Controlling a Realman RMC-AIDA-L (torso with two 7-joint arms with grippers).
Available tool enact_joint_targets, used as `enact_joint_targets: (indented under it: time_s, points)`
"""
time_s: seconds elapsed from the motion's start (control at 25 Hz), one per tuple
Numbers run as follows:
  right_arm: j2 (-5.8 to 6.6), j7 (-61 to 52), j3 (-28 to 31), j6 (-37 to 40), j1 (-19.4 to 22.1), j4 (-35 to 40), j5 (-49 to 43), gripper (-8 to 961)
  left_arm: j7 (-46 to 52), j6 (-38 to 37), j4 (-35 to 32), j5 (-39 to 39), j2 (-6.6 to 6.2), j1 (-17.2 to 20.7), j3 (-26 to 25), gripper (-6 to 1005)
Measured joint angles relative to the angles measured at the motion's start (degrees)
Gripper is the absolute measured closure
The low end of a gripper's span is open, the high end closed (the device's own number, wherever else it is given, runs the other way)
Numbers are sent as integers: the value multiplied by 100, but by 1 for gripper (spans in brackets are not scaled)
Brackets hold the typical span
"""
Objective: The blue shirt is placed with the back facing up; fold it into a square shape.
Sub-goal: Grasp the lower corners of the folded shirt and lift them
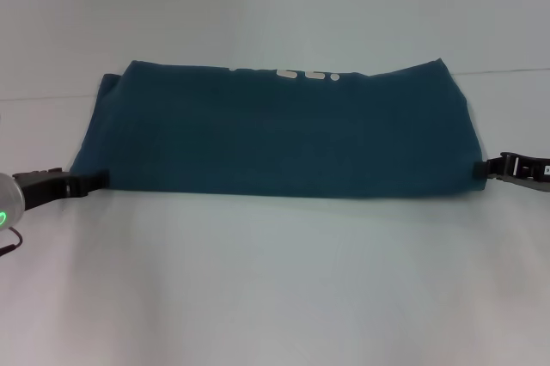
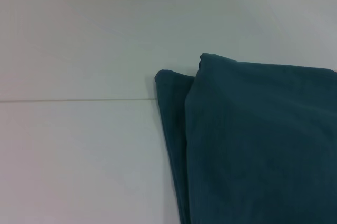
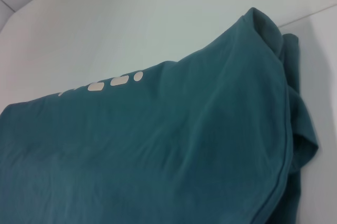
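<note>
- The left gripper lies low on the white table, its black tip touching the near left corner of the blue shirt; whether its fingers are apart or pressed on cloth I cannot tell.
- The right gripper sits at the shirt's near right corner, its tip against the cloth edge; its finger state cannot be told either.
- The blue shirt is folded into a wide, flat band across the middle of the table, with its long sides running left to right.
- Its near edge runs straight between the two grippers.
- At the far edge, bits of white lettering show just on the fold line.
- In the left wrist view the blue shirt shows two stacked layers, the upper corner set slightly in from the lower one.
- In the right wrist view the blue shirt shows soft wrinkles, layered edges at one end, and the white lettering.
- A thin seam line crosses the table beyond the shirt's right end.
</note>
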State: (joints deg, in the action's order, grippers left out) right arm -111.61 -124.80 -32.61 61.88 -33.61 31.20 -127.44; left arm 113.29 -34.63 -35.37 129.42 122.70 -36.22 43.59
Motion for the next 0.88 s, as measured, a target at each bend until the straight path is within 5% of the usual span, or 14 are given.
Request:
enact_joint_targets:
  time_s: [0.88]
  points:
    - [-9,0,0,-1,21,0,0,952,0,-35,1,119,44,-98,1,174]
